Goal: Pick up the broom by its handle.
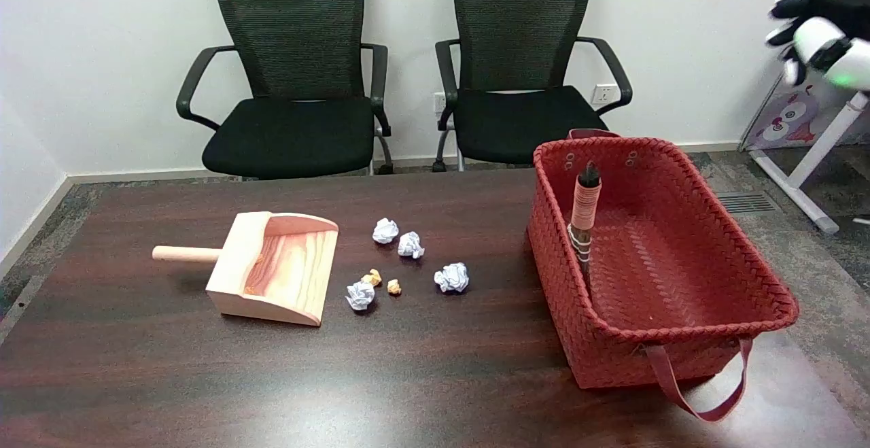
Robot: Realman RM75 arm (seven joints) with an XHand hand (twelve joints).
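The broom (584,220) stood against the red basket (680,339)'s nine-o'clock wall, looking light and stiff; best gripped at the wrapped handle. The right hand (812,33) hovered at two o'clock, empty, fingers loosely apart.

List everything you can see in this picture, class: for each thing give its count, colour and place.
table: one, dark brown, foreground
basket: one, red, table's right side
broom: one, handle standing against the basket's left wall inside
dustpan: one, pale wood, table's left side
paper balls: four white, between dustpan and basket
small scraps: two, orange, beside the paper balls
chairs: two, black, behind table
robot hand: one, black and white, in the air, upper right
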